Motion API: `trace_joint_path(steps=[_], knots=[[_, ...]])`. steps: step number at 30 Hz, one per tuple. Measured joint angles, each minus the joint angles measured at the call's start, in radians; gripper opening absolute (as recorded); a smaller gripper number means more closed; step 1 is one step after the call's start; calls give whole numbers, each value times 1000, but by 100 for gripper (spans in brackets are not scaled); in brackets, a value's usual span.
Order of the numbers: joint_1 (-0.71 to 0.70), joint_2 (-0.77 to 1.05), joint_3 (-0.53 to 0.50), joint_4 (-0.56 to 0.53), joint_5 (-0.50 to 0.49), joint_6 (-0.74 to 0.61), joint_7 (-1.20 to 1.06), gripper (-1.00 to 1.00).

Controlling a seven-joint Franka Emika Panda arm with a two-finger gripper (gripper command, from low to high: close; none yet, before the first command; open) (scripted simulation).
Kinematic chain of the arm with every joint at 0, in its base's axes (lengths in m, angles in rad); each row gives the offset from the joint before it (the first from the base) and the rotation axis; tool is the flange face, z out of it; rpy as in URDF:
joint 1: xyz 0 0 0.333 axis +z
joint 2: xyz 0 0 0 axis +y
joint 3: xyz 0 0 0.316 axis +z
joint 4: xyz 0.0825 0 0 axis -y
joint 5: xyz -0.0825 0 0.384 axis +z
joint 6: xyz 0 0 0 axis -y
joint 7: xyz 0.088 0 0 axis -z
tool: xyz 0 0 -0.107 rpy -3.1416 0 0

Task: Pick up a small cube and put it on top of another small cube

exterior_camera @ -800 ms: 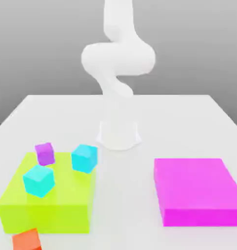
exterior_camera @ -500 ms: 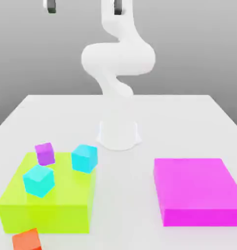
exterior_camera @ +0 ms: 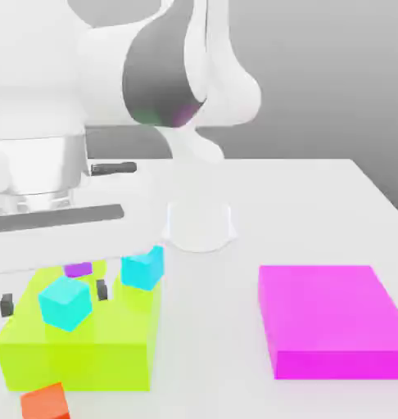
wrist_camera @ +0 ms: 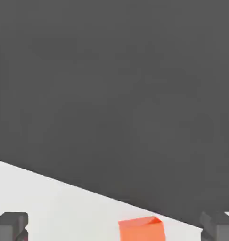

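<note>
The small orange-red cube (exterior_camera: 45,403) is a plain matte block with no long axis, turned slightly askew. It sits on the white table (exterior_camera: 317,196) at the near left, just before the lime-green slab (exterior_camera: 79,352). The gripper (exterior_camera: 53,297), fingers spread wide and empty, points down in front of that slab.

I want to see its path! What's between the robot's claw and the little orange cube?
In the exterior view, the open gripper hangs in front of the yellow-green block; only open air lies between its fingertips and the orange cube. The orange cube lies past that block's front edge.
</note>
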Motion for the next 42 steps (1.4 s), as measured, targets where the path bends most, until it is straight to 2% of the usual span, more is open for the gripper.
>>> trace_joint_path(steps=[6, 10, 11, 17, 22, 39, 42], knots=[[-74, 210, 10, 14, 10, 60, -156, 0], [-125, 354, 64, 42, 61, 159, -213, 0], [-134, 377, 75, 47, 70, 176, -221, -100], [-138, 389, 80, 49, 75, 183, -225, -100], [-98, 253, 26, 17, 10, 80, -182, -100], [-125, -345, -35, -263, -293, -205, -410, -100], [-126, -332, -42, -306, -291, -149, -447, -100]])
